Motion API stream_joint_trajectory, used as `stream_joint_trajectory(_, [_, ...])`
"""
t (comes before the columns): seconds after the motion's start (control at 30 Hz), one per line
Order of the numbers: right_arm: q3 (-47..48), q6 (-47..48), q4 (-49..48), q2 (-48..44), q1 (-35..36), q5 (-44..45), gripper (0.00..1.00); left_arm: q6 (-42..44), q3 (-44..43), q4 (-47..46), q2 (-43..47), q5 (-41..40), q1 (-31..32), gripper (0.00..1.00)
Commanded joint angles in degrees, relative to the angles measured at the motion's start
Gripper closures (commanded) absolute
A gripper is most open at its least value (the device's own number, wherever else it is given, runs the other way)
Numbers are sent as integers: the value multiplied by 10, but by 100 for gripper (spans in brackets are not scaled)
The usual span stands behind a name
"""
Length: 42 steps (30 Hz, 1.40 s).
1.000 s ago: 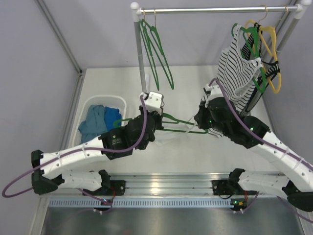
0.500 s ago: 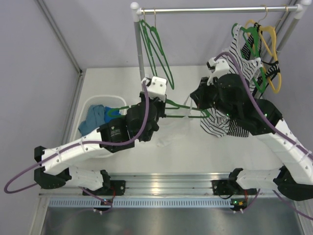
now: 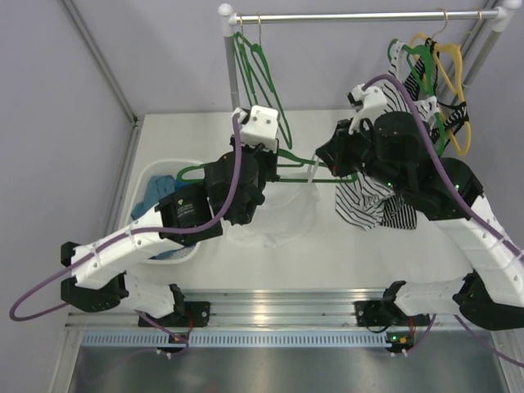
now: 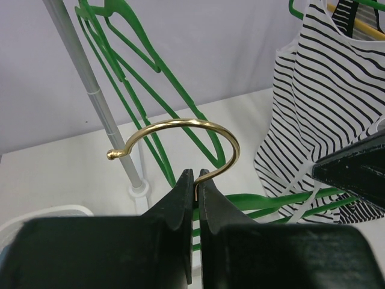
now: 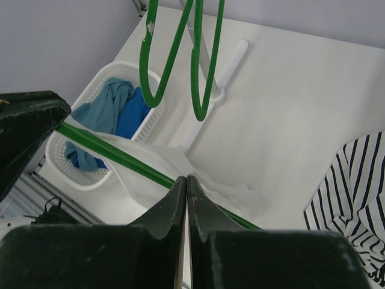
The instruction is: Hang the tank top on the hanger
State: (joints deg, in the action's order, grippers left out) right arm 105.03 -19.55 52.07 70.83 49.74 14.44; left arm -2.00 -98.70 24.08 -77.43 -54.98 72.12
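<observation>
My left gripper (image 3: 266, 157) is shut on the brass hook (image 4: 180, 129) of a green hanger (image 3: 296, 158) and holds it in the air, roughly level. In the left wrist view the jaws (image 4: 197, 179) pinch the hook's stem, with the hanger's green arms (image 4: 264, 201) below. The white tank top (image 3: 282, 214) hangs under the hanger, draped over its arm. My right gripper (image 3: 321, 164) is shut on a fold of the tank top's white fabric (image 5: 150, 174) at the hanger's right end; its jaws (image 5: 186, 179) meet next to the green bar (image 5: 114, 153).
A clothes rail (image 3: 352, 16) crosses the back, with spare green hangers (image 3: 262, 82) at its left. A striped top (image 3: 385, 196) and a yellow hanger (image 3: 454, 74) hang at its right, close behind my right arm. A white basket (image 3: 147, 173) with blue clothes stands at left.
Both arms have risen and moved towards the rail, carrying the hanger up off the table. The tank top now hangs spread below it.
</observation>
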Motion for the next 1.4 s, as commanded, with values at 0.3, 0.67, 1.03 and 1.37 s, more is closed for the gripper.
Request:
stream_joint_trajectory(0.3, [-78, 75, -55, -117, 4, -45, 48, -20, -36, 26, 3, 18, 3, 100])
stream_joint_trajectory(0.67, [-172, 251, -144, -172, 5, -202, 34, -59, -33, 61, 26, 118, 3, 100])
stream_joint_trajectory(1.03, [-211, 275, -174, -133, 3, -245, 31, -65, -43, 74, 32, 174, 3, 100])
stream_joint_trajectory(1.37, [-233, 261, -203, -123, 5, -253, 53, -59, -39, 73, 41, 187, 3, 100])
